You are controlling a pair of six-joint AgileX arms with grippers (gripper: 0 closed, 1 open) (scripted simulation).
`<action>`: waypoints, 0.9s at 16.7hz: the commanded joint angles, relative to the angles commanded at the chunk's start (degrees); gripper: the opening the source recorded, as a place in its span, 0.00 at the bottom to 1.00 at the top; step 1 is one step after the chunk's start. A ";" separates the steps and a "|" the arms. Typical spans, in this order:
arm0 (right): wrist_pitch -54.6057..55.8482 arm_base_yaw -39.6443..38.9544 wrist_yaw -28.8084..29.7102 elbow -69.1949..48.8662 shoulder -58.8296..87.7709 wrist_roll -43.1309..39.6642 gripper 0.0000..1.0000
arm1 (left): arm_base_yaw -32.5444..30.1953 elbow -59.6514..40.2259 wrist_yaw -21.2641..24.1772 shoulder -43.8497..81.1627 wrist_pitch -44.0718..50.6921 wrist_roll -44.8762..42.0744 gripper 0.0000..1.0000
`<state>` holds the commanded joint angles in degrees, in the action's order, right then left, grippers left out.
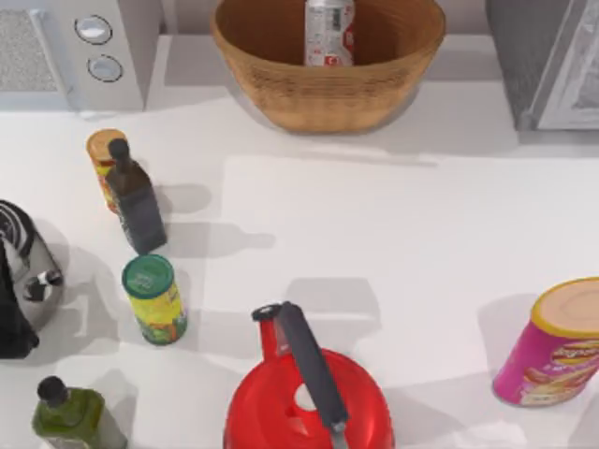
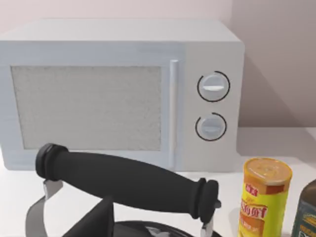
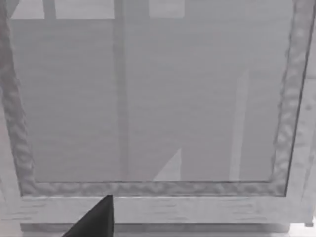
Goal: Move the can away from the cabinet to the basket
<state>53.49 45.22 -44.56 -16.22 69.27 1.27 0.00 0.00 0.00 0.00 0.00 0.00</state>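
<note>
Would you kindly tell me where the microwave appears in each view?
Top view: the microwave is at the far left corner, left of the basket.
Left wrist view: the microwave is seen front-on, behind the kettle handle.
Right wrist view: this camera faces the cabinet instead.
Shared landmark: the yellow canister near the microwave's knobs.
</note>
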 joint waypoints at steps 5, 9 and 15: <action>11.99 10.27 -10.12 -3.75 14.86 0.19 1.00 | 0.00 0.00 0.00 0.00 0.00 0.00 1.00; 15.73 13.52 -13.35 -4.83 19.62 0.39 1.00 | 0.00 0.00 0.00 0.00 0.00 0.00 1.00; 15.54 13.28 -13.25 -4.66 19.47 0.38 1.00 | 0.00 0.00 0.00 0.00 0.00 0.00 1.00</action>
<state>69.03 58.50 -57.81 -20.88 88.74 1.65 0.00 0.00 0.00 0.00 0.00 0.00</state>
